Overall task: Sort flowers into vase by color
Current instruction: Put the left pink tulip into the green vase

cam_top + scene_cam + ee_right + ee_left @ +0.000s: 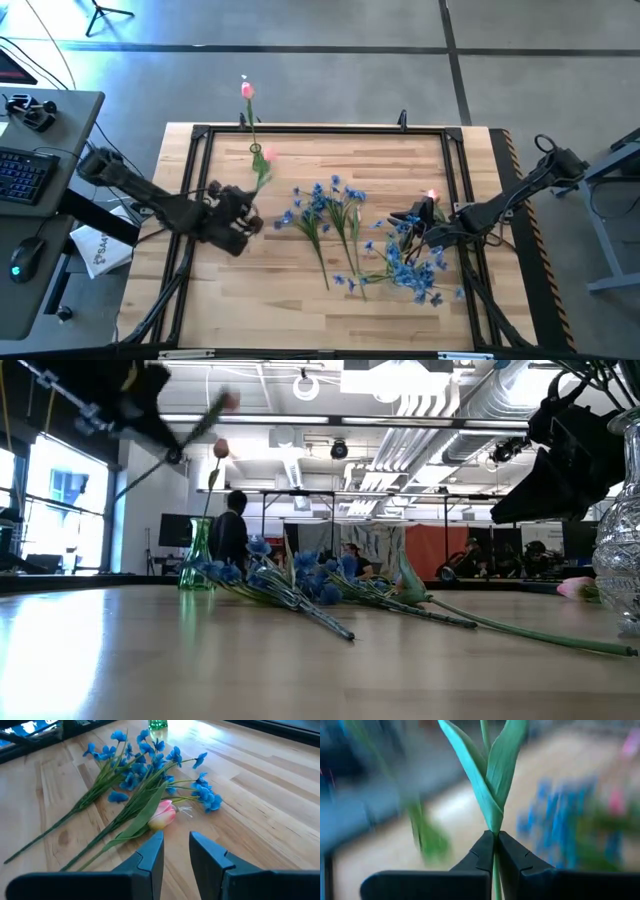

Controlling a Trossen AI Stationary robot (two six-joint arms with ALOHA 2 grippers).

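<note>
Between left hand (495, 851) fingers, tulip stem (492, 780), leaves above

The left arm reaches in from the desk's left edge, its left gripper (495, 851) raised above the left side of the desk with fingers pinched tight together. The right arm comes in from the right edge; the right gripper (176, 851) points toward the desk's middle, fingers slightly apart.

The wooden table (230, 290) fills the frame's centre. Blue sprays (330, 215) lie at its middle, more blue sprays (415, 270) lower right, a pink tulip (162, 815) beside them.
</note>
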